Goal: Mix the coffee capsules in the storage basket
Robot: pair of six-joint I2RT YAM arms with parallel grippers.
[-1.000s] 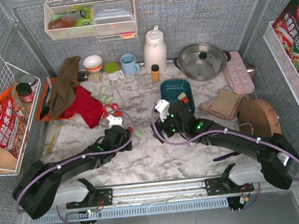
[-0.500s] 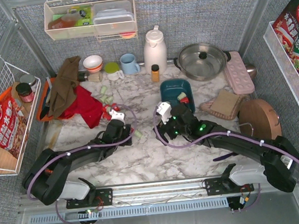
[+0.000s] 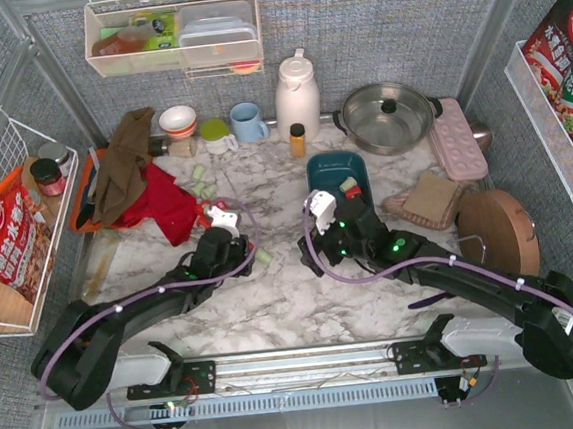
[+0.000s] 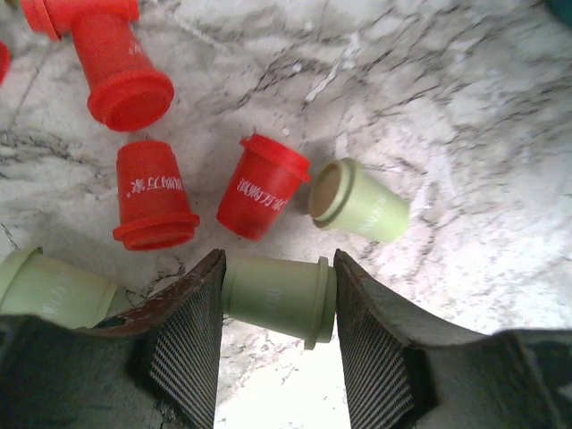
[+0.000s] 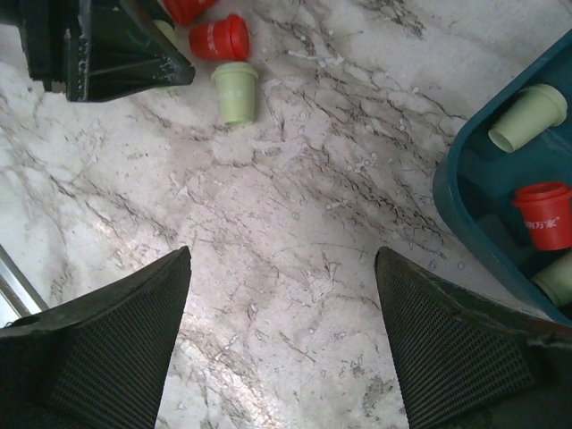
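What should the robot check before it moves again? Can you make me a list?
1. The green capsule lies between the left pincer fingers: ok.
2. Both pads touch its ends: looks ok. Whether the grip is firm: cannot tell.
3. The red capsule just ahead is apart from the fingers: ok.
4. The pale capsule beside the outer finger is clear of it: cannot tell.
5. The right pincer is open and empty, over bare marble beside the storage basket: ok.
6. The basket has room: ok, bare floor shows between the few capsules inside.
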